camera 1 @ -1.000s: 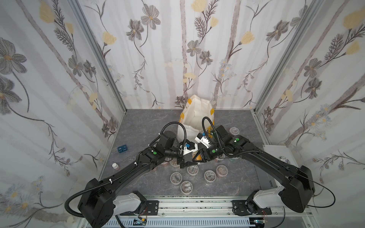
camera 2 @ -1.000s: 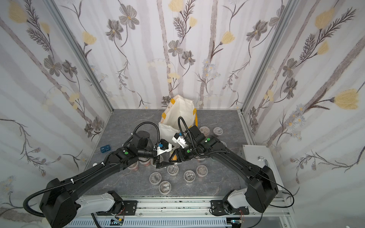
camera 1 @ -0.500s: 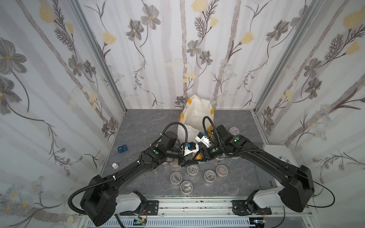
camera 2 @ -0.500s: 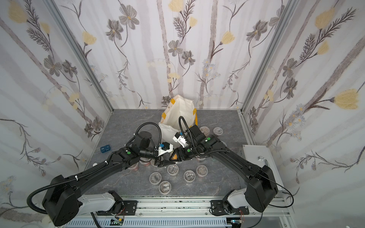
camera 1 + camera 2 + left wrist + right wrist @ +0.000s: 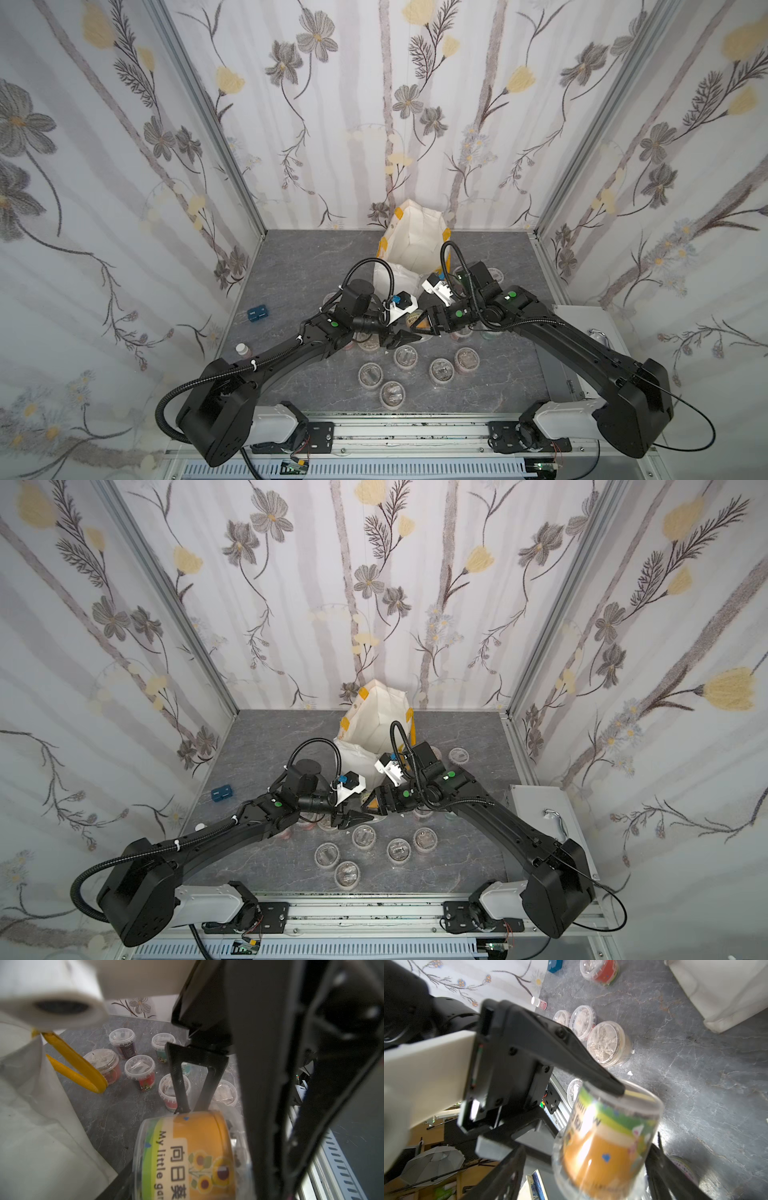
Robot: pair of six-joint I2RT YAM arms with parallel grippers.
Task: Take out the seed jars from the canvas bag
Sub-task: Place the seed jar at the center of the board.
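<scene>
Here, orange-labelled seed jar (image 5: pixel 413 320): a clear tub with a sunflower print, raised off the tabletop just in front of the canvas bag, at the point where both arms meet.
Left gripper (image 5: pixel 405 336): closed on the orange-labelled seed jar; its fingers (image 5: pixel 268 1105) press the tub from opposite sides.
Right gripper (image 5: pixel 424 323): its fingers (image 5: pixel 512 1167) are spread to either side of the same jar. A gap shows on one side, and one fingertip reaches the jar's edge in the left wrist view.
Canvas bag (image 5: pixel 411 245): cream cloth, standing at the back wall with its mouth open. A yellow handle (image 5: pixel 72 1061) droops toward the tabletop.
Other seed jars (image 5: pixel 405 356): standing lids up on the tabletop. Five form a loose group in front of the grippers, more sit under and beside both arms, and one is to the right of the bag. Red, purple and green labels show in the left wrist view.
Tabletop (image 5: pixel 316 257): grey, marble-patterned.
Blue box (image 5: pixel 257 312): near the left wall, well apart from the jars.
White-capped bottle (image 5: pixel 242 350): small, by the same wall, nearer the front.
Metal case (image 5: pixel 532 808): pale, with a handle, at the table's right edge beside the right arm.
</scene>
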